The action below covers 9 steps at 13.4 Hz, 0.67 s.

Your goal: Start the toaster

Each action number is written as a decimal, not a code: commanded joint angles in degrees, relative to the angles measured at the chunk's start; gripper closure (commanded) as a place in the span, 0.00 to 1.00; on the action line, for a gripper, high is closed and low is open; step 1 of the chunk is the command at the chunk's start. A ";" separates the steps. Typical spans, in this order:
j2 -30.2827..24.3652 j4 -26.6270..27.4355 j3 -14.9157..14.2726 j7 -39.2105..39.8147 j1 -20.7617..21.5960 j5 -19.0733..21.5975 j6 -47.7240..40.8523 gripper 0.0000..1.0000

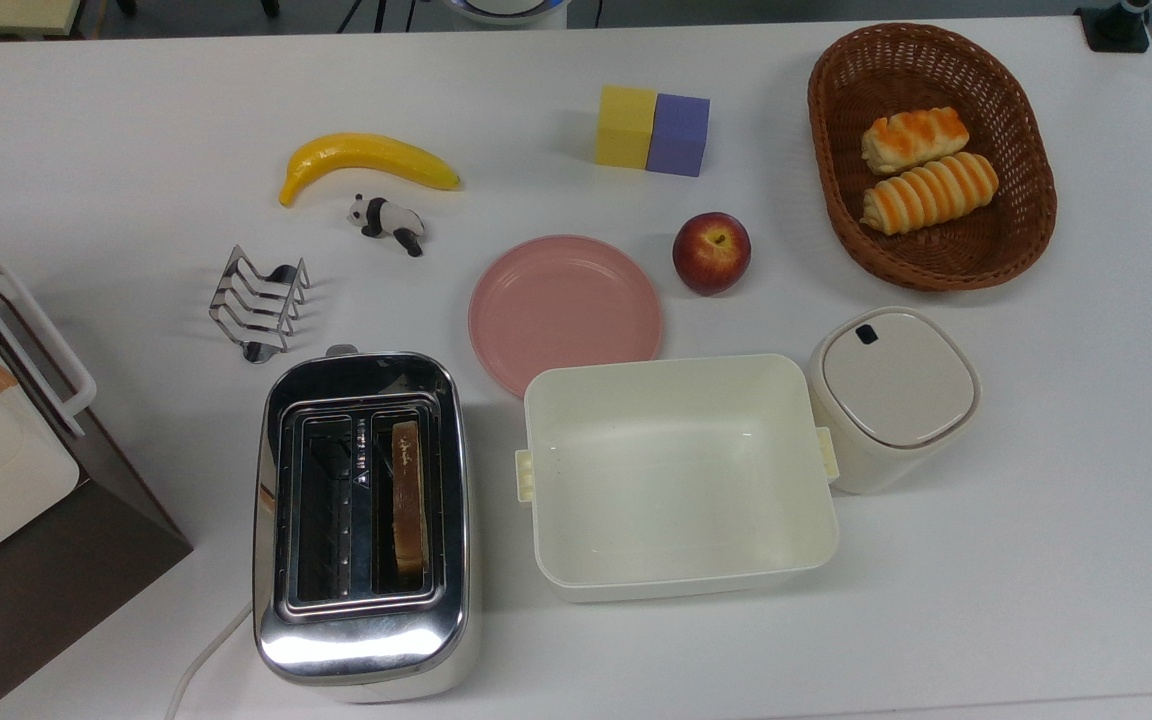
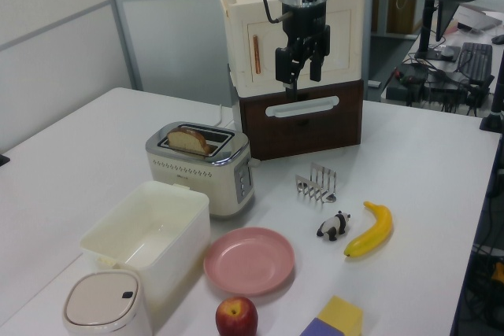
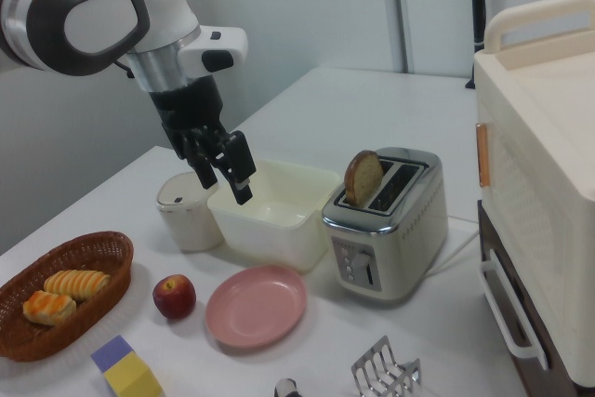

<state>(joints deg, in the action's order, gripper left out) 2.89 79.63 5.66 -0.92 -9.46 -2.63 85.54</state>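
The toaster (image 1: pixel 361 520) stands on the white table (image 1: pixel 1036 480), just beside the cream tub (image 1: pixel 676 475), with a bread slice (image 1: pixel 408 495) standing in one slot. The gripper (image 2: pixel 302 68) hangs in the air, well above the table and apart from the toaster, its fingers (image 3: pixel 244 174) spread and gripping nothing.

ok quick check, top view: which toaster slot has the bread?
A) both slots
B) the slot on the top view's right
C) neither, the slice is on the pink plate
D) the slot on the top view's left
B. In the top view the bread slice stands in the right-hand slot of the toaster; the slot beside it is bare, and so is the pink plate.
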 commanded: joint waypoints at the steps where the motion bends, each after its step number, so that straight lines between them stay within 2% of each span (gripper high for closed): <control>1: -0.43 1.75 -1.17 1.53 0.68 1.75 3.65 1.00; 9: 3.87 3.34 -1.17 1.45 0.32 1.84 11.40 1.00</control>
<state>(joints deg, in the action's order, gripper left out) 5.79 81.80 5.49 -0.56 -9.51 -2.29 93.90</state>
